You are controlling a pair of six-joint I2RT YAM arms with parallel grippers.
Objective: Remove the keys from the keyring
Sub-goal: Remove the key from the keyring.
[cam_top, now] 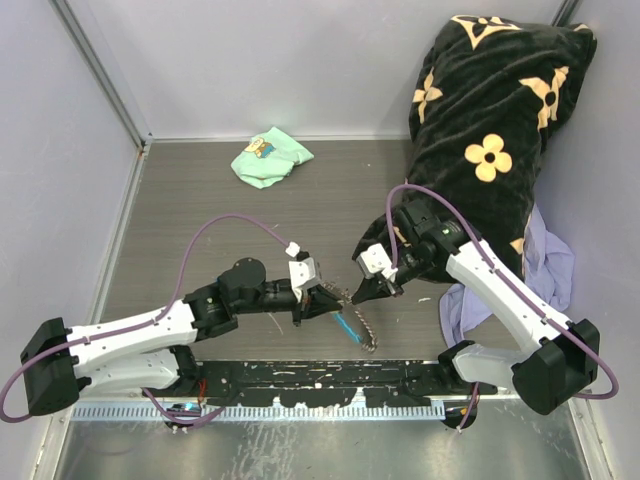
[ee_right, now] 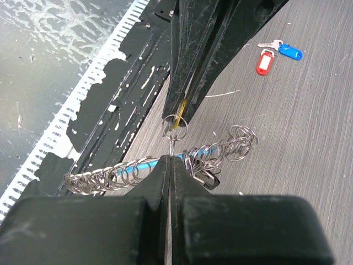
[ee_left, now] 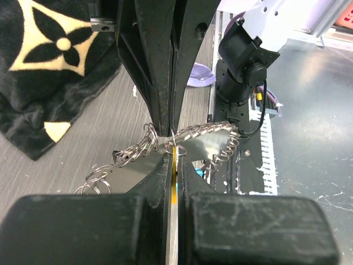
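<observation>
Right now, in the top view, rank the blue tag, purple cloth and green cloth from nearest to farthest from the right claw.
1. Blue tag, just nearside of the right claw.
2. Purple cloth, off to its right.
3. Green cloth, far back left.

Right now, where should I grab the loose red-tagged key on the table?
Grip the red tag, the bulkiest part, not the thin metal key. It lies flat on the table, so come straight down from above, pinching across its narrow width and keeping clear of the blue tag close beside it.
</observation>
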